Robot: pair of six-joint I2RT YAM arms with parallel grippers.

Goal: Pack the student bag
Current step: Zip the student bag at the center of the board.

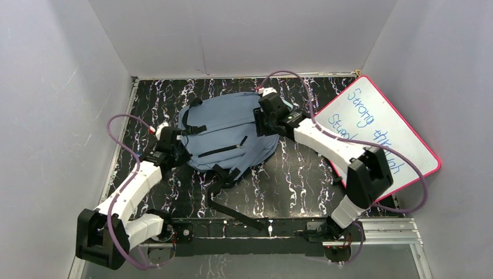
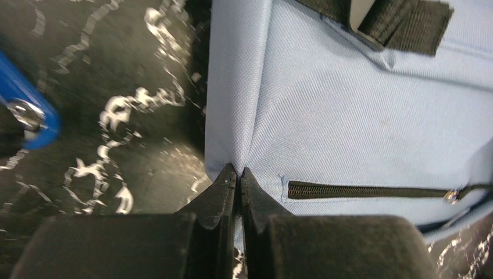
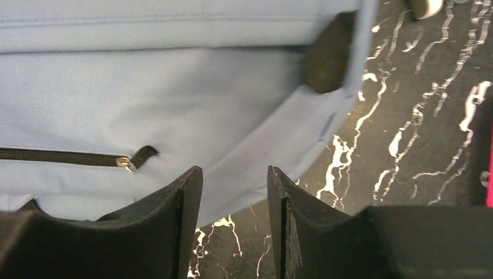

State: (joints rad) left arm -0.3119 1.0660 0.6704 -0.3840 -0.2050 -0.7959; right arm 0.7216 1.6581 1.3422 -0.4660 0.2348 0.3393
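Top external view: the bag (image 1: 227, 131) lies flat on the bench (image 1: 302, 180), between my arms. My left end effector (image 2: 238, 177) is closed, pinching the bag's corner fabric. My right end effector (image 3: 235, 192) stands open over its edge. The whiteboard (image 1: 378, 128) at right reads "Strong"; the rest is unclear.

The student bag (image 1: 224, 131) lies on the tabletop (image 1: 302, 174), left gripper (image 1: 167, 138) at its left edge, right gripper (image 1: 266, 115) at its right

White walls (image 1: 58, 87) enclose a black tabletop (image 1: 302, 174) veined with white. A pink-framed whiteboard (image 1: 378, 128) sits at the right; a metal rail (image 1: 389, 229) lines the near edge.
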